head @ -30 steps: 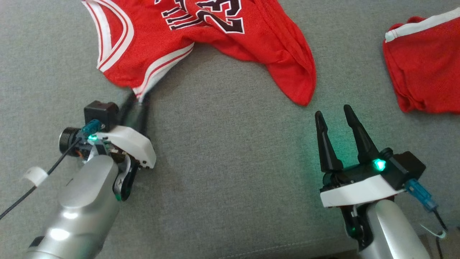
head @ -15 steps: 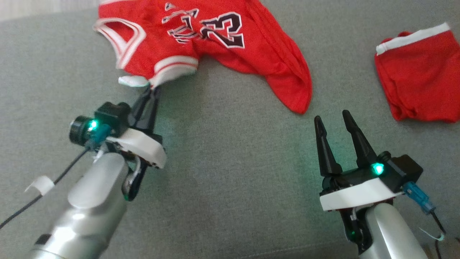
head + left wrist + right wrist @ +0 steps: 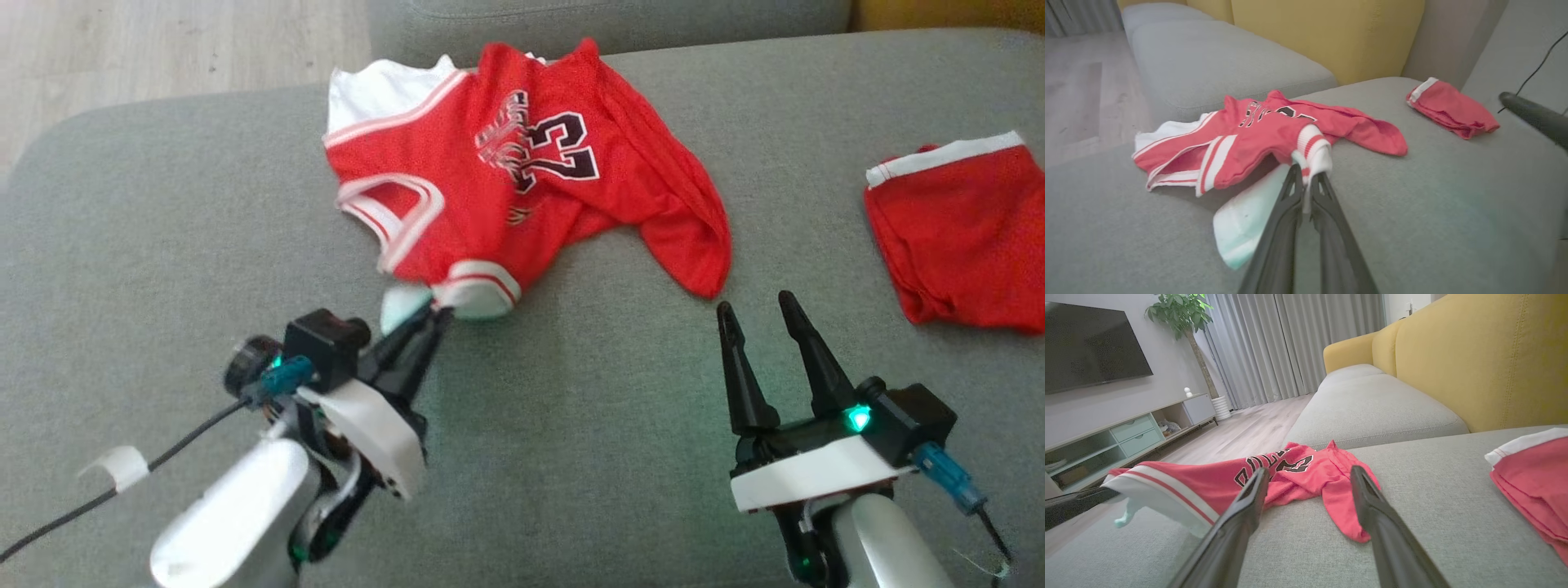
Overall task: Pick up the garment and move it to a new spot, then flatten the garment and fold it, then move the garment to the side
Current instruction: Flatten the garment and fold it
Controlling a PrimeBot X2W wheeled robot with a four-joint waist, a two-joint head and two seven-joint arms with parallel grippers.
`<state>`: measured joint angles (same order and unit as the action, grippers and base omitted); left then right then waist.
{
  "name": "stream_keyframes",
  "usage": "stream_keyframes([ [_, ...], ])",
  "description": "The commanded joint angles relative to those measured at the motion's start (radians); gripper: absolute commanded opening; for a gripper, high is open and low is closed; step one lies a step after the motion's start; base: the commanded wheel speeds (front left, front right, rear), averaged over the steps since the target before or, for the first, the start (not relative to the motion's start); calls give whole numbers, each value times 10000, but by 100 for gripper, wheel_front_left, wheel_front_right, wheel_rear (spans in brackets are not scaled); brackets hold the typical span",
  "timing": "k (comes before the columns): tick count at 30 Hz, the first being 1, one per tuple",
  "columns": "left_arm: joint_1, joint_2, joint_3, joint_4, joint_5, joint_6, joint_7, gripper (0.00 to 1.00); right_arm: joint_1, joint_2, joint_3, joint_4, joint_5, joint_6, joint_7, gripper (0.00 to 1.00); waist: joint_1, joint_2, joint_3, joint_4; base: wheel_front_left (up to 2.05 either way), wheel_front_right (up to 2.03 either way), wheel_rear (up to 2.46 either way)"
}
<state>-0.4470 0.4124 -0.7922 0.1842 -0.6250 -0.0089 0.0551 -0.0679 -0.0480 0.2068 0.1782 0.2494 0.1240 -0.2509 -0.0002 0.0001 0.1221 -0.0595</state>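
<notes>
Soft, even daylight, faint shadows; green glow tints the sofa [image 3: 620,457] (left fingers [image 3: 412,351] motion-blurred); wrist views bow.

We are in the living room of a home: a grey sofa [image 3: 1372,404] with a yellow backrest [image 3: 1474,363] stands on a pale wooden floor [image 3: 1249,433], and long grey curtains [image 3: 1257,347] hang behind it. Across from it we see a flat television [image 3: 1090,343] on the wall above a low cabinet [image 3: 1126,435] (open shelves, pale green drawers), with a leafy potted plant [image 3: 1180,312] at its end.
</notes>
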Motion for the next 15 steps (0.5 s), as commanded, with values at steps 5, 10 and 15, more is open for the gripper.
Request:
stream_keyframes([
  [5,-25,477,722,-1716,-1051,250,936,0,-144,-22,318,-356,129,67,-108,100,2,-1,142,-45,0,0,0],
  [10,-108,633,1298,-1553,-2078,451,1695,0,-353,-22,475,-429,197,67,-108,100,2,-1,605,-336,0,0,0],
  [15,-731,785,1993,-18,-3009,622,2489,0,-614,-22,526,-474,246,67,-108,100,2,-1,1192,-719,0,0,0],
])
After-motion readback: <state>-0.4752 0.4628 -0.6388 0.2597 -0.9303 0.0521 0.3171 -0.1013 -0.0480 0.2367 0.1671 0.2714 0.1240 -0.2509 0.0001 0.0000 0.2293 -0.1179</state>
